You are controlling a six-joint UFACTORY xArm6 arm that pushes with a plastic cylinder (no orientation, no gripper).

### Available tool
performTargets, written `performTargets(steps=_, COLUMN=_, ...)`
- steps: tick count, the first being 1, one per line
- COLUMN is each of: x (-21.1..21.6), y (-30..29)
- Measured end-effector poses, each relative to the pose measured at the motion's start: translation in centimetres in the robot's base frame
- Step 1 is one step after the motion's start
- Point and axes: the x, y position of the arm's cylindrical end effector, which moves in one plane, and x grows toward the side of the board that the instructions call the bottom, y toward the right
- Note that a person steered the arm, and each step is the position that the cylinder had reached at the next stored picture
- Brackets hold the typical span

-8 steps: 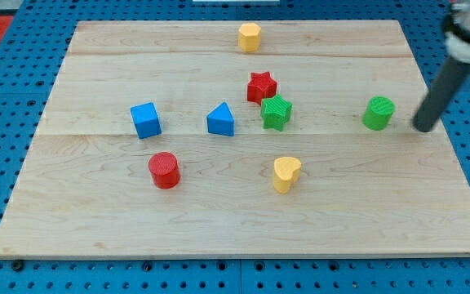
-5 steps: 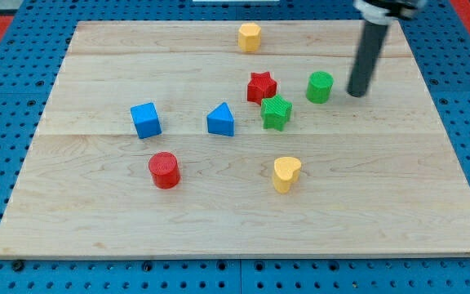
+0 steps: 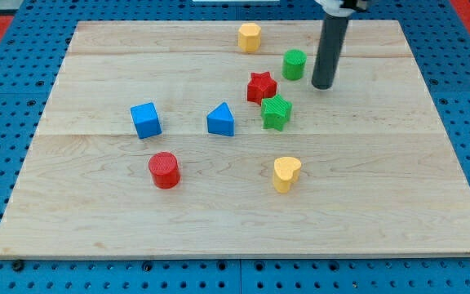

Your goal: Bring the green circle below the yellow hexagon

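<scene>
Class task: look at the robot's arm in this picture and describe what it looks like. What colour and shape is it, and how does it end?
Only the end of the arm shows: a straight, dark grey to black cylindrical rod coming down from the view's top edge. A pale, whitish-grey collar sits at its upper end, cut off by the frame. My tip is blunt and plain. No cables, markings or hand are visible.

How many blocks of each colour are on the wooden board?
Yellow: 2, the yellow hexagon and yellow heart
Green: 2, the green circle and green star
Red: 2, the red star and red circle
Blue: 2, the blue cube and blue triangle
Total: 8
</scene>
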Motion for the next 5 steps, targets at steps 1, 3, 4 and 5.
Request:
performTargets(steps=1, x=-0.1, y=0.0)
performTargets(steps=3, x=-0.1, y=0.0)
performTargets(steps=4, x=-0.1, y=0.0)
performTargets(steps=5, x=-0.2, y=-2.1)
